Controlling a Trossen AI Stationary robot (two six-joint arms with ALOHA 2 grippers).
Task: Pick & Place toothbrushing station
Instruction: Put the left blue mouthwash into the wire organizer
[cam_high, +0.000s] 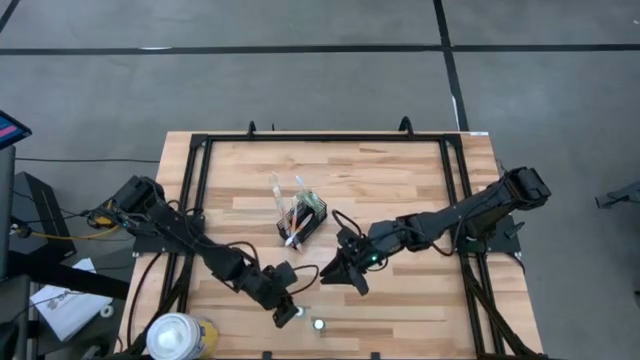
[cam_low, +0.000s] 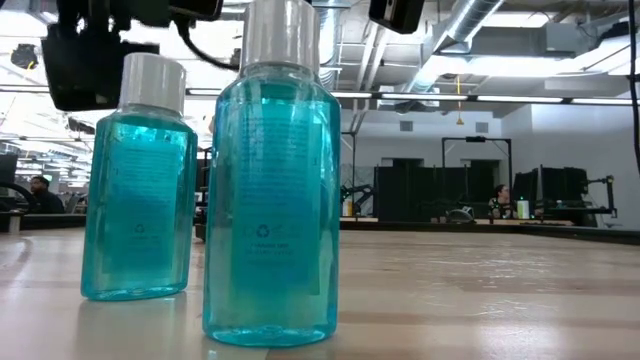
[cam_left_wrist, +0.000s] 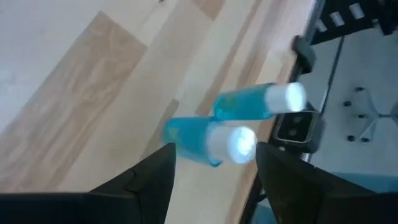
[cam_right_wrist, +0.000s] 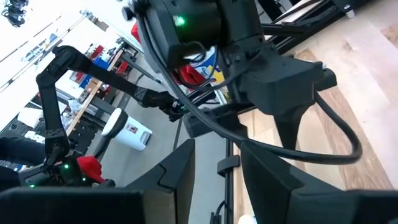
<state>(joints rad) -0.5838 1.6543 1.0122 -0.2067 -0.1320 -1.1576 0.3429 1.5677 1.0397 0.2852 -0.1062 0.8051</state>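
The small black wire-mesh holder (cam_high: 308, 217) stands mid-table. Slim white toothbrushes (cam_high: 293, 207) stick out of it, leaning toward the far left. My left gripper (cam_high: 288, 312) is open near the table's front edge, slanting down. Its fingers stand on either side of a blue bottle with a white cap (cam_left_wrist: 208, 140) without touching it, as far as I can see. My right gripper (cam_right_wrist: 217, 180) hovers open above the table (cam_high: 345, 278), right of the holder, with nothing between its fingers.
A second blue bottle (cam_high: 318, 324) stands upright beside the first, right at the front edge. A large white-and-yellow round container (cam_high: 178, 338) sits at the front left corner. A black frame (cam_high: 198, 160) runs along the table's sides and far edge.
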